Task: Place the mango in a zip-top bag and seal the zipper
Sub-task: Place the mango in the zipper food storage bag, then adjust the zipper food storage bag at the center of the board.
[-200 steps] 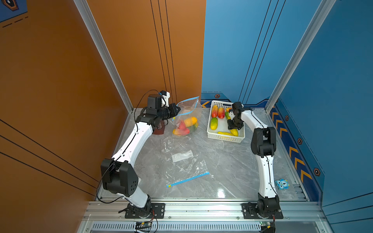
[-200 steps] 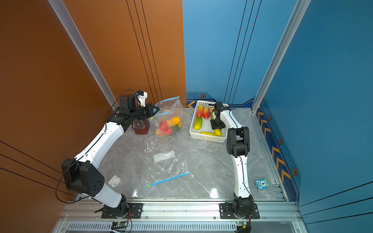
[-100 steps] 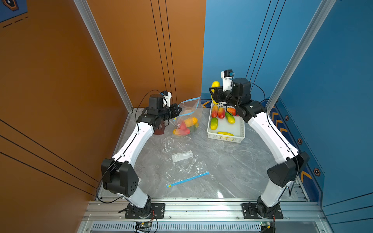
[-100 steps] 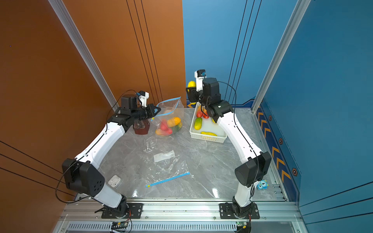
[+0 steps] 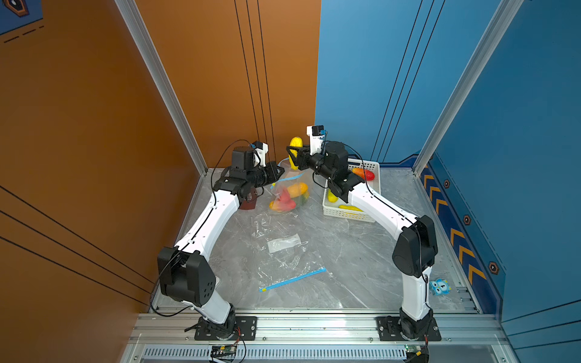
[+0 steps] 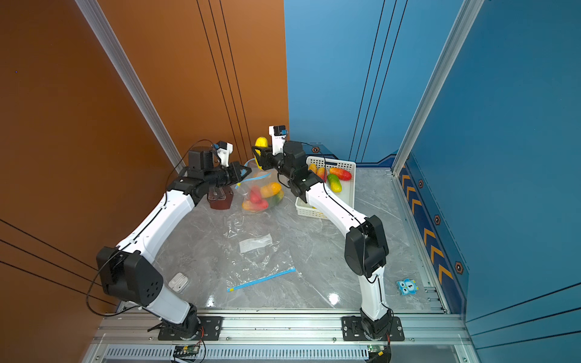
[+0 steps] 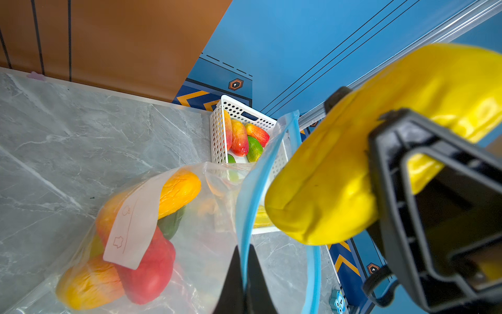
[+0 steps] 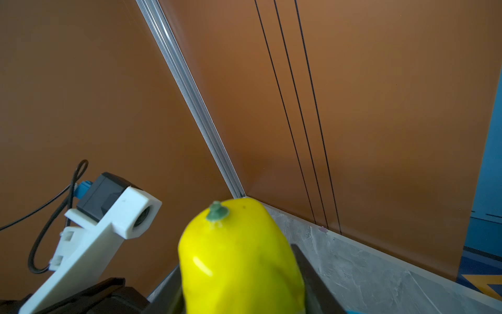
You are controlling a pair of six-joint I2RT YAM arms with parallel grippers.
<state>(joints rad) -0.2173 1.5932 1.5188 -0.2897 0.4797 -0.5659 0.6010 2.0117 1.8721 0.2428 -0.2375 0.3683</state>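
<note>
Yellow mango (image 5: 295, 143) within right hand (image 5: 293, 154)

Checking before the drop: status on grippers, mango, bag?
Left gripper shut on zip-top bag rim. Right gripper shut on yellow mango, poised at open mouth. Bag holds several mangoes; path clear.
</note>
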